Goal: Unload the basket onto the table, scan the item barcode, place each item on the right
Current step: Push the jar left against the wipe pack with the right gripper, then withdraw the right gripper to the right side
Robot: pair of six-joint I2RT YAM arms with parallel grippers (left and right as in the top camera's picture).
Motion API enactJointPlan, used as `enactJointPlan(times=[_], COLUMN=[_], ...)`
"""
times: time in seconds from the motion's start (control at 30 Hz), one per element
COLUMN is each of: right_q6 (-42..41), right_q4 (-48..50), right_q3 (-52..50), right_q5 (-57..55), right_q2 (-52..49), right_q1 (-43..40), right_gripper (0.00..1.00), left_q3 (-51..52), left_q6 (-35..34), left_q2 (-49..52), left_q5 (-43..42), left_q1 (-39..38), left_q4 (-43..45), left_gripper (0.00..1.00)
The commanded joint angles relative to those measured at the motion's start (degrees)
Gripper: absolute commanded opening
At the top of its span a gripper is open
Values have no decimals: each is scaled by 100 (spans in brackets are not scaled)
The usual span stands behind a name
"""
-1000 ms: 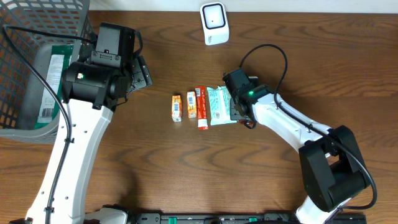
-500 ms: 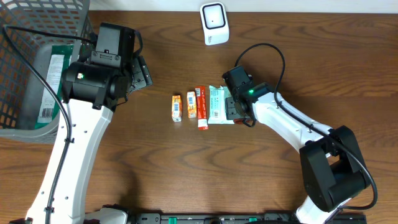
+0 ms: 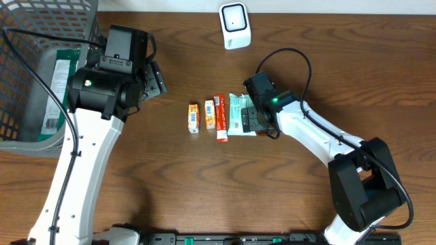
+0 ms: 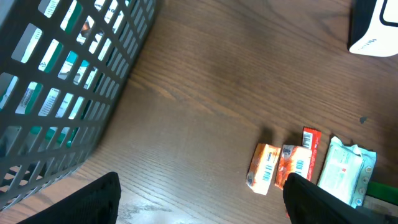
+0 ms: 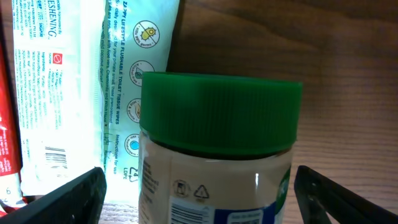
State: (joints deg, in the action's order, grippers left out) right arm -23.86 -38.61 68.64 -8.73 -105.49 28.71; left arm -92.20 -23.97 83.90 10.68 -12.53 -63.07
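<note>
A jar with a green lid [image 5: 221,109] and a barcode label lies on the table beside a white wipes pack [image 5: 93,81]. My right gripper [image 5: 202,199] is open around the jar, with a gap showing on each side. From overhead, the right gripper [image 3: 253,119] covers most of the jar, just right of the wipes pack [image 3: 236,114]. The white scanner [image 3: 235,26] stands at the far edge of the table. My left gripper [image 4: 202,205] hangs open and empty above bare wood, also seen overhead as the left gripper [image 3: 154,78].
Left of the wipes lie a red tube [image 3: 221,117] and two orange boxes [image 3: 210,114] [image 3: 193,117] in a row. A grey mesh basket [image 3: 27,68] holding packaged items fills the far left corner.
The right gripper shifted slightly left toward the wipes pack, and its fingers spread wide apart off the jar. The left arm has not moved.
</note>
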Motion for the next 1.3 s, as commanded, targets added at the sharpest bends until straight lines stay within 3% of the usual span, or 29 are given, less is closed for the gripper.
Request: enactJointPlan(times=[0.0,0.5,1.03,1.27], right_q6=[37,673,1025,1023], right_q4=[2,-546,-1274,-1368], right_q3=[175,918,914,914], right_q5=[0,111,114,114], right_q2=[61,992,1290,1290], right_q1=[-103,-426,-2354,-2802], right_gripper=[94,99,99,99], left_q3=[-103,-103,-103,-103], left_q6=[35,35,35,35], left_q2=[24,24,24,24], left_q5=[35,35,33,33], left_q1=[15,15,15,15], left_q4=[-33,-33,-33,-33], left_gripper=[84,84,84,84])
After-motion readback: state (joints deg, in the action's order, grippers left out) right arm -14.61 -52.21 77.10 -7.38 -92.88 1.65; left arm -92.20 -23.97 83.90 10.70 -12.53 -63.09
